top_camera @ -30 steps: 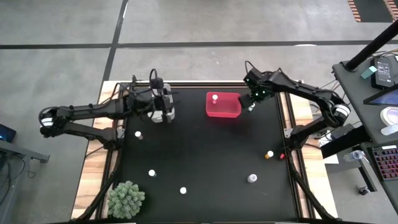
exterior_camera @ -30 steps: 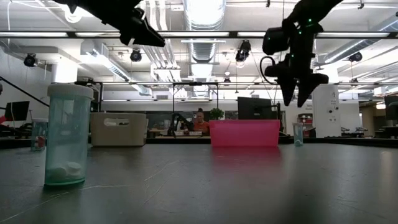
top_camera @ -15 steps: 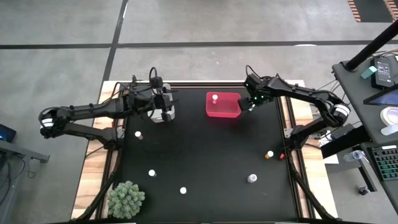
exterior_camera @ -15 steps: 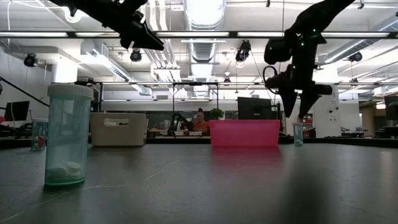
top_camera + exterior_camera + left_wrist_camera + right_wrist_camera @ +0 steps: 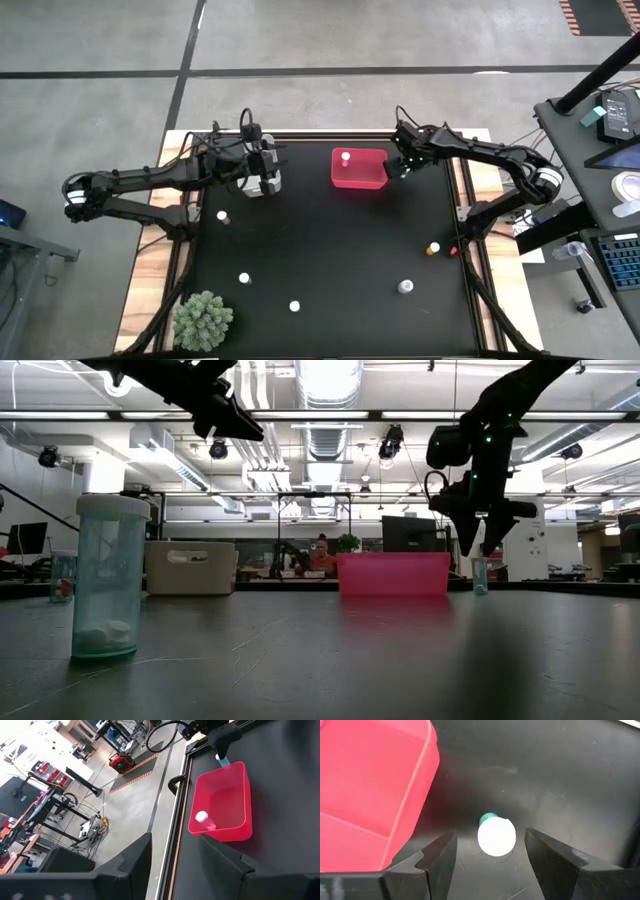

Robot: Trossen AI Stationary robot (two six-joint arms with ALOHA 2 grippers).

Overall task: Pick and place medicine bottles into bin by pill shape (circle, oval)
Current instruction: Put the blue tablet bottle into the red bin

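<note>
A teal-bodied medicine bottle with a white cap [image 5: 496, 836] stands upright on the black table just right of the red bin [image 5: 358, 170]; it also shows in the low view [image 5: 481, 575]. My right gripper [image 5: 490, 847] hovers open just above it, one finger on each side, touching nothing. Another white-capped bottle [image 5: 345, 157] stands inside the red bin. My left gripper [image 5: 262, 172] is open and empty, held high over the whitish bin [image 5: 190, 567]. Several more bottles stand about the table, among them two at the near left [image 5: 243, 279] and the near right [image 5: 405, 287].
A green spiky plant [image 5: 203, 320] sits at the table's near left corner. An amber bottle [image 5: 433, 247] and a small red item [image 5: 453, 251] stand near the right edge. A teal bottle [image 5: 105, 575] stands close to the low camera.
My right gripper has come down beside the red bin toward the teal bottle, staying open, and now hangs just above its cap. The bottle has not moved.
</note>
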